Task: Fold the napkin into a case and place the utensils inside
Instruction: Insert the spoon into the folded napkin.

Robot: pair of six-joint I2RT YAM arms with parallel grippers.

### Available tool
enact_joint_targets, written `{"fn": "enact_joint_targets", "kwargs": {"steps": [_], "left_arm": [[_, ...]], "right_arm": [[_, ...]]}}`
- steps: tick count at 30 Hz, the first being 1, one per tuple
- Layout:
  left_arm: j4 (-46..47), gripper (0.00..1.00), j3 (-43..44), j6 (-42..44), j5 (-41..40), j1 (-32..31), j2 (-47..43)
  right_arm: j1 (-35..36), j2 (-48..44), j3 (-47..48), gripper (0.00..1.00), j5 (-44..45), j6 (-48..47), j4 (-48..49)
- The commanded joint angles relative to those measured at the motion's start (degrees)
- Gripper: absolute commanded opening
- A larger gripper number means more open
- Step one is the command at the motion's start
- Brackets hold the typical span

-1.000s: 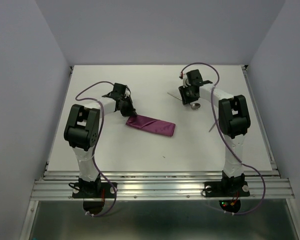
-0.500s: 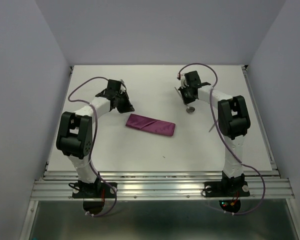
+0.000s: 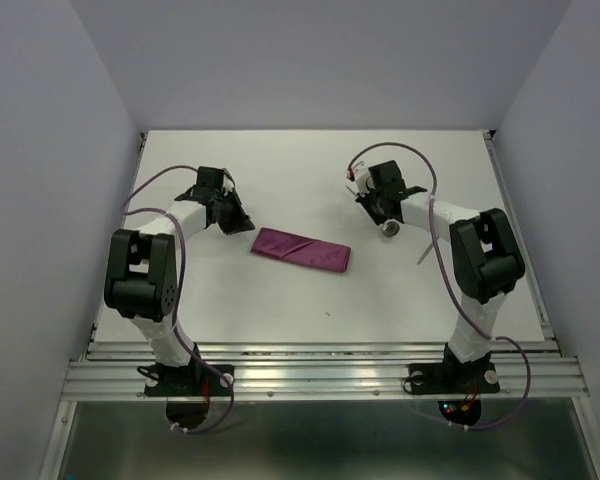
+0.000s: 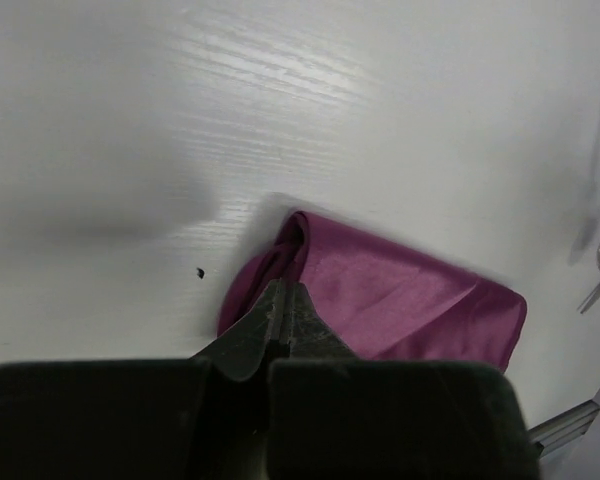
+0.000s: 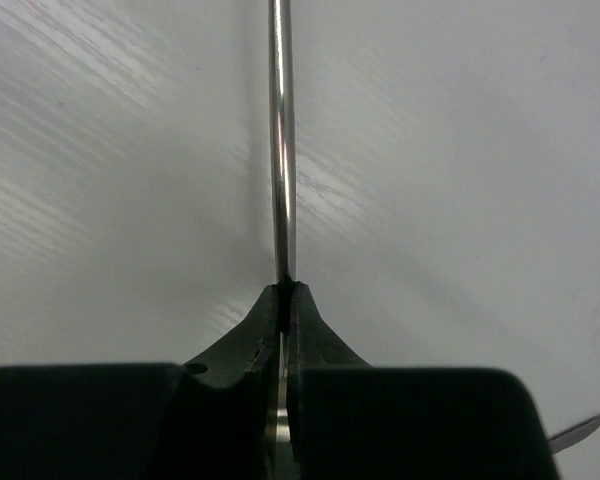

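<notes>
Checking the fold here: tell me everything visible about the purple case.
The case is plum-purple, slightly glossy cloth folded into a narrow flat rectangle, lying slanted on the white table between the arms. Its left end shows a loose, open fold in the left wrist view. No gripper touches it; the shut left gripper sits just off that end.

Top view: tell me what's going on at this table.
The purple case is folded and lies flat. The right tool is shut on the spoon by its handle, right of the case. The left tool is shut and empty near the case's left end. The other utensil lies on the table; neither is in the case yet.
</notes>
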Motion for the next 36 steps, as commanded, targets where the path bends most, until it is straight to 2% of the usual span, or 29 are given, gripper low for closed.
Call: {"fn": "enact_joint_targets", "kwargs": {"steps": [1, 6, 10, 19, 27, 36], "left_arm": [[1.09, 0.0, -1.41, -0.28, 1.43, 0.42, 1.8], [1.54, 0.0, -1.85, -0.64, 0.29, 0.42, 3.38], [1.62, 0.0, -2.12, -0.46, 0.11, 0.51, 4.96], [2.41, 0.0, -3.87, -0.29, 1.16, 0.42, 4.53], [3.2, 0.0, -5.37, -0.37, 1.78, 0.42, 4.79], [4.0, 0.0, -5.81, -0.73, 2.04, 0.42, 5.05]], "right_arm": [[2.97, -5.53, 1.91, 0.01, -4.13, -5.24, 3.03], [7.71, -10.8, 0.07, 0.01, -7.74, -7.44, -0.5], [11.13, -12.74, -0.11, 0.01, -8.62, -8.14, -7.07], [16.59, -11.69, 0.15, 0.01, -5.64, -8.23, -19.74], [17.65, -14.59, -2.83, 0.01, -5.45, -6.91, -21.42], [18.88, -12.57, -3.72, 0.01, -3.8, -6.56, -22.65]]}}
